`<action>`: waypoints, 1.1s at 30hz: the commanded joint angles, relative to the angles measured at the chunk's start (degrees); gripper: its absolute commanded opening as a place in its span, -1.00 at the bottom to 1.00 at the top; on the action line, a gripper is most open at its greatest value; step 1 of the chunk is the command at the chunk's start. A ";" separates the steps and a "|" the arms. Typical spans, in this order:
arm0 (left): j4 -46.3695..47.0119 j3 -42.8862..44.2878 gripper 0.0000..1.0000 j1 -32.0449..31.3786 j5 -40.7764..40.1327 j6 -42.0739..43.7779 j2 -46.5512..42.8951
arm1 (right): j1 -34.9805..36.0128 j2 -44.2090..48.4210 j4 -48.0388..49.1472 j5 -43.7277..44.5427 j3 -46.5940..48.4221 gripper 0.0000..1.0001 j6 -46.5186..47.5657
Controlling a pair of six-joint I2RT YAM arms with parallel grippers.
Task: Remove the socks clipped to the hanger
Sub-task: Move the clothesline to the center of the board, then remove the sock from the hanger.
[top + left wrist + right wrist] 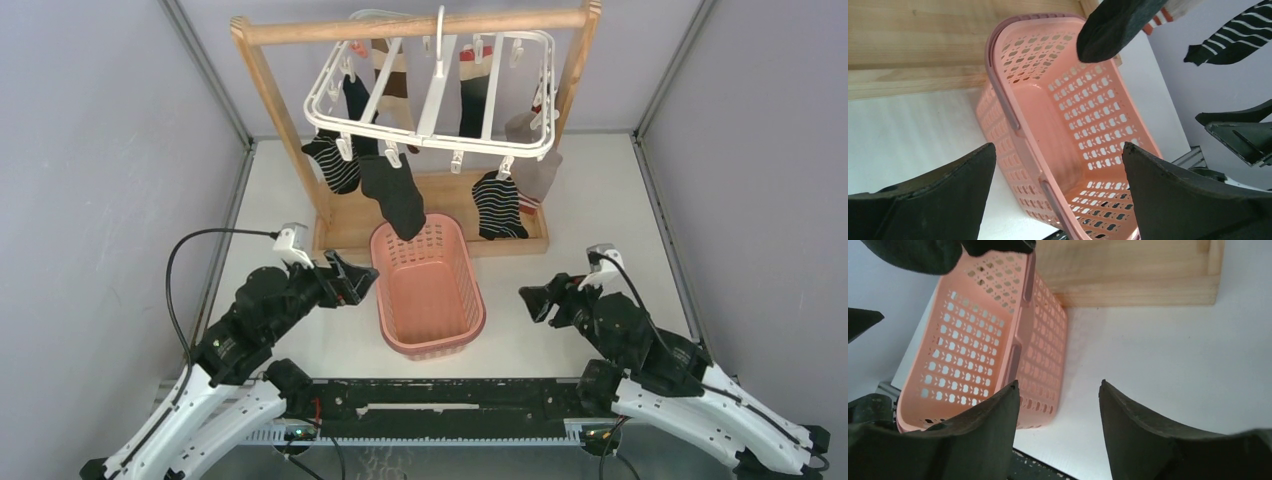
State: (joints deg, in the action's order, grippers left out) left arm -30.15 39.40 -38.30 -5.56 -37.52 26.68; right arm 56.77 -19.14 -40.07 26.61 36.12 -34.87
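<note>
Reaching toward twelve o'clock, we should pinch the plain black sock [395, 195] high, near the white hanger [434, 100], and tug downward over the pink basket [479, 305]; left end effector [362, 282] and right end effector [532, 303] sit released, empty.

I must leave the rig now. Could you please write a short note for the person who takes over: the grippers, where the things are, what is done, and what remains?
Left gripper: open, empty, low at the left side of the pink basket.
Right gripper: open, empty, low to the right of the basket.
Hanger: hooked on the top bar of the wooden rack, behind the basket.
Clipped to it: plain black sock above the basket's far end, striped sock, grey sock, and others.
Done: nothing; no sock lies in the basket.
Left: unclip every sock.
</note>
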 commanded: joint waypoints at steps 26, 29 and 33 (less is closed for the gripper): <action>10.25 8.89 1.00 -10.43 2.48 -0.22 4.55 | -19.94 -12.19 35.11 -18.60 5.89 0.73 22.46; 10.40 9.98 1.00 -12.53 1.21 0.20 5.92 | -21.82 -14.28 36.91 -21.82 5.89 0.74 22.66; 10.94 11.32 1.00 -14.62 0.14 0.63 7.74 | -22.31 -16.35 38.32 -23.77 5.89 0.77 23.09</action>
State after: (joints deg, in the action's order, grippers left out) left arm -22.11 46.52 -51.13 -3.49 -37.56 32.93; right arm 34.96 -34.22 -6.74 8.12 39.83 -13.08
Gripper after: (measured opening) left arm 0.996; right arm 0.880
